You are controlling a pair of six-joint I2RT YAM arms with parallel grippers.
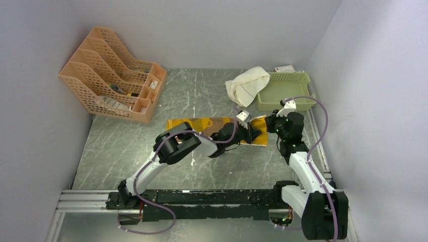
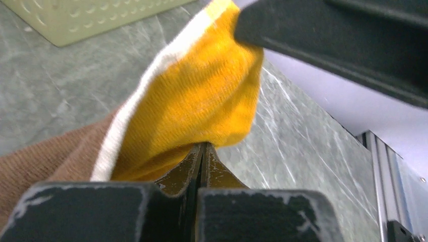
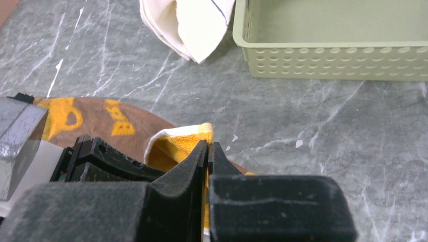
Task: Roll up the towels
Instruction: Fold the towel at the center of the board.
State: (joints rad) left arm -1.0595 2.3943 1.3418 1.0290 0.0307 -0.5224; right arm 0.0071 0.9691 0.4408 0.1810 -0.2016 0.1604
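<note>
One peach plastic lattice file rack (image 1: 108,75) stands upper left. Centre frame, the mustard-yellow and brown towel (image 1: 194,123) lies flat on the grey marbled table (image 1: 126,146), a ribbed knit with yellow printed marks. At its right end the left gripper (image 2: 203,151) and right gripper (image 3: 208,151) each pinch shut on the raised, white-edged yellow corner. Overhead, the arms partly hide that end. Upper right, the cream-white towel (image 1: 247,84) drapes, softly folded, over the rim of a pale green perforated basket (image 1: 285,103).
</note>
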